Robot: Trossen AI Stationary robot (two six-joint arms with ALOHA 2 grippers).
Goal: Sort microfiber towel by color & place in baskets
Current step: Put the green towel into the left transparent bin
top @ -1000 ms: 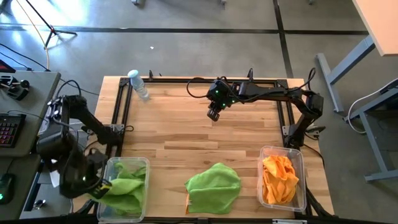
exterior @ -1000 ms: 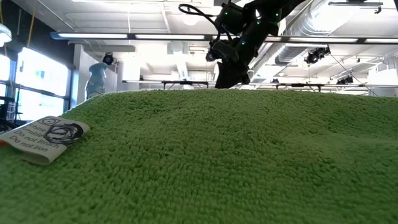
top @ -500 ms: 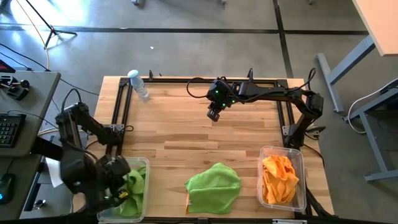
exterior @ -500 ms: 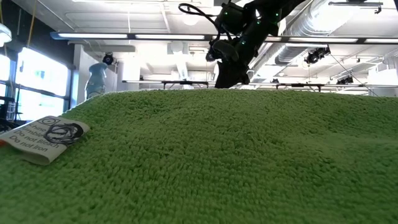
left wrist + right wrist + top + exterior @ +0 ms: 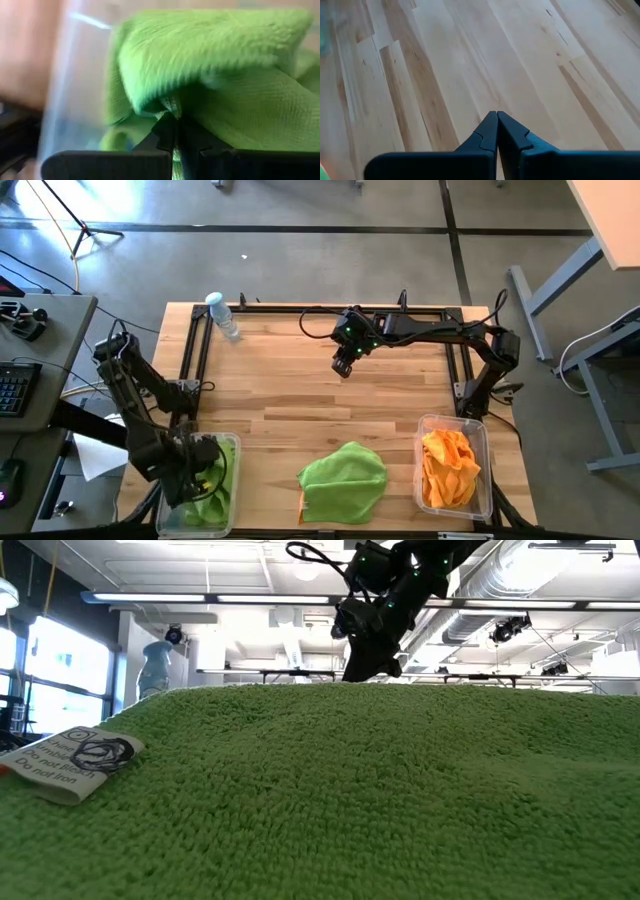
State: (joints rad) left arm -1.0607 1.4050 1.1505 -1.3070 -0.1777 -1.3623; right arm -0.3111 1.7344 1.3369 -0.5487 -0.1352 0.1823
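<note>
A lime green microfiber towel (image 5: 215, 498) lies bunched in the clear left basket (image 5: 237, 442) at the table's near left corner. My left gripper (image 5: 203, 476) is over that basket, shut on this towel (image 5: 210, 60). A second green towel (image 5: 343, 478) lies crumpled on the table's near middle, over an orange-yellow edge (image 5: 301, 507); it fills the low view (image 5: 340, 800). Orange-yellow towels (image 5: 447, 465) fill the right basket (image 5: 487, 452). My right gripper (image 5: 343, 367) hangs shut above bare wood at the far middle (image 5: 496, 117), touching nothing. My left gripper pinches a fold of the green towel (image 5: 169, 104) between its two shut fingertips. The cloth bulges up over and around the fingers. The rest of the towel lies in the left basket (image 5: 75, 75). How many layers are caught, I cannot tell.
A small clear water bottle (image 5: 223, 316) lies at the far left of the table. A black frame rail (image 5: 193, 360) runs along the left side. Bare wood lies between the baskets and across the table's middle (image 5: 300, 400). A white care tag (image 5: 70, 762) sits on the near towel.
My left gripper has moved toward the table's right, from the left basket's outer left edge to above the basket, staying shut on the green towel. The towel's left part has been drawn inward and bunched up inside the basket.
</note>
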